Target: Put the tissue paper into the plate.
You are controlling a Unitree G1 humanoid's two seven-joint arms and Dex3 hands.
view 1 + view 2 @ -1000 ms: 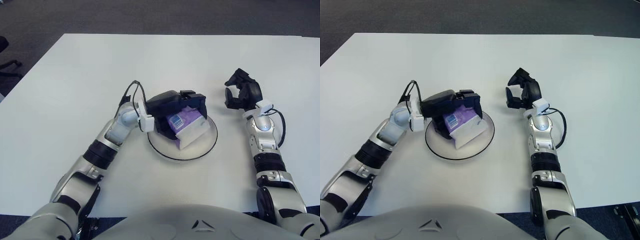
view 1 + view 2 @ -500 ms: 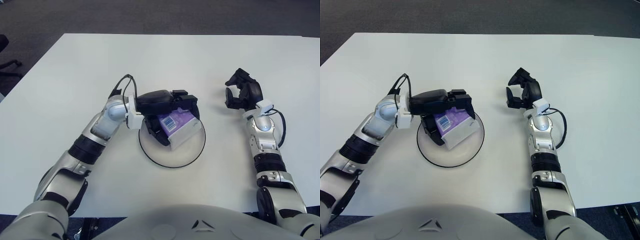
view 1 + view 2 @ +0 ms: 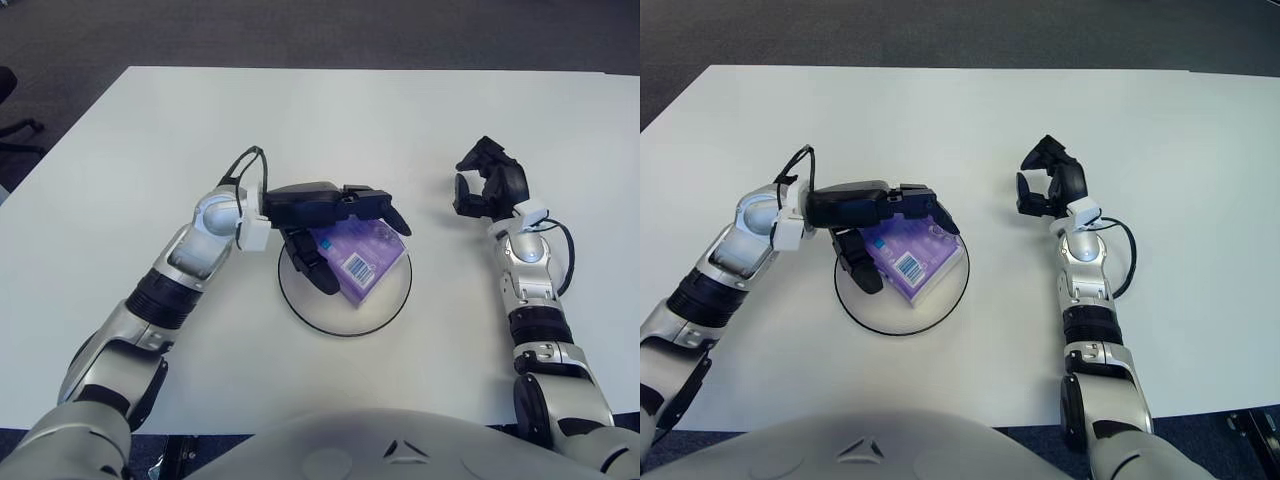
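On the broad white table (image 3: 330,120) sits a shallow round plate of clear or pale material with a dark rim (image 3: 345,328), and lying flat inside it is the purple plastic-wrapped pack of tissue paper (image 3: 360,255), its white barcode label facing up near the lower edge. The pack rests with its long side running diagonally across the plate, one corner reaching toward the rim on the robot's right. The robot's left hand (image 3: 325,215), black and three-fingered at the end of a silver and white forearm, hovers over the upper left part of the plate. Its fingers are spread apart and hold nothing: two of them (image 3: 375,205) stretch out over the top edge of the pack, and the thumb (image 3: 315,268) points down along the pack's left side, close to it, though from here I cannot say for sure whether any fingertip touches the wrapper. A thin black cable (image 3: 245,165) loops up from the wrist of that arm. Well apart on the other side of the table, the right hand (image 3: 487,185) is raised a little above the surface on its upright forearm, its black fingers curled inward around nothing, away from the plate and the pack. Dark grey carpet (image 3: 300,30) shows beyond the far edge of the table.
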